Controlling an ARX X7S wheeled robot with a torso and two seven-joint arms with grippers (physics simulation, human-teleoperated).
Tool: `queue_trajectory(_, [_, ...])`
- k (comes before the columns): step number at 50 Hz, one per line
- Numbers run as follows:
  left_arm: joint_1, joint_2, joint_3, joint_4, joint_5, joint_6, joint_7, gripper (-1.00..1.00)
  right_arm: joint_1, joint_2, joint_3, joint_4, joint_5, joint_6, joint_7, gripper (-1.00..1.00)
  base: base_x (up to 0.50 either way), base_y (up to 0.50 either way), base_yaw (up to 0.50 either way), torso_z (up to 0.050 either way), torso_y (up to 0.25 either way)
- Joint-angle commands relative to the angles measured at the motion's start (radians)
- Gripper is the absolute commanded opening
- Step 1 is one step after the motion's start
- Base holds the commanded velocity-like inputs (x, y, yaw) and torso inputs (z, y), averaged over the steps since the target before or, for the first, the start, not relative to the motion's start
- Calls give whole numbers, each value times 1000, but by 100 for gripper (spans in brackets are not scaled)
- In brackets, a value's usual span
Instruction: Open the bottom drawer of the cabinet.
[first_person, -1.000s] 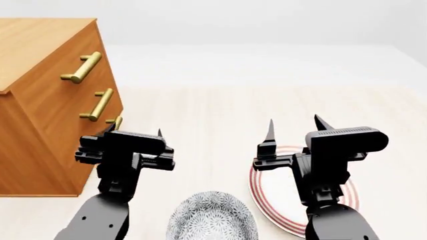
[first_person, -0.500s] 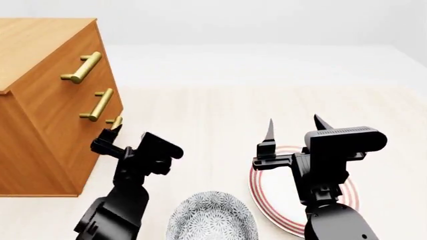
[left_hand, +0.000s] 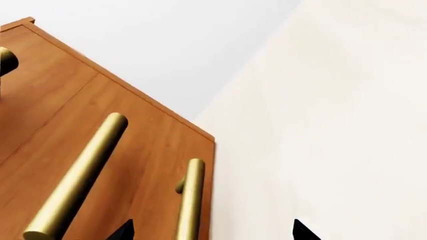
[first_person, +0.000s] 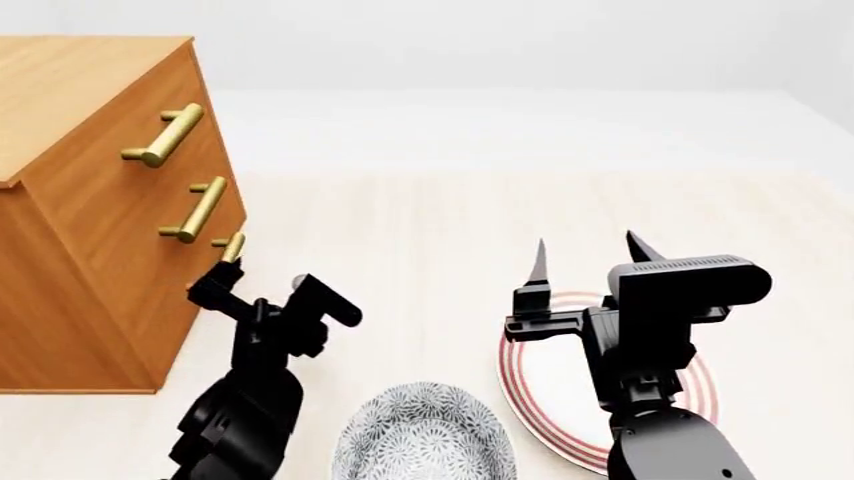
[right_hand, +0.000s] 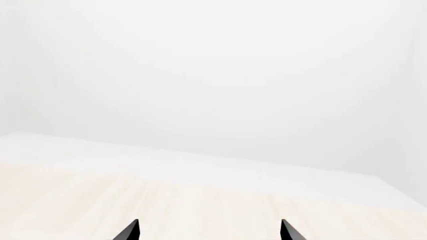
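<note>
With the left gripper (left_hand: 210, 231) spread wide just short of the short brass bar handle (left_hand: 189, 200) of the orange-brown wooden bottom drawer (left_hand: 143, 165), the jaws may close on air, and the idle right gripper (first_person: 583, 258) hangs open.

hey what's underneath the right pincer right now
A white plate with red rings lies on the pale floor under the right pincer. The arm covers part of the plate, so anything lying on that part can't be seen.
</note>
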Motion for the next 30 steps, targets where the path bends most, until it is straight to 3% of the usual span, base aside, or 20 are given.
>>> queue_trajectory(1, [-76,35,12,-206,1,61,-29,100,3,4,-5,0,6,1,5,100,0,0,0,0,0])
queue_trajectory(3, [-92,43,11,-249,-3,78,-30,100,4,4,-5,1,6,1,6,100,0,0,0,0,0])
queue_trajectory(4, [-206,99,29,-399,1,215,-94,100,-7,2,-8,27,6,-28,3,100,0,0,0,0,0])
queue_trajectory(6, [-247,125,37,-699,-7,291,-110,100,-7,2,-9,32,7,-32,3,100,0,0,0,0,0])
queue_trajectory(30, [-280,94,155,-715,-134,195,-144,100,2,11,-17,14,19,-15,17,100,0,0,0,0,0])
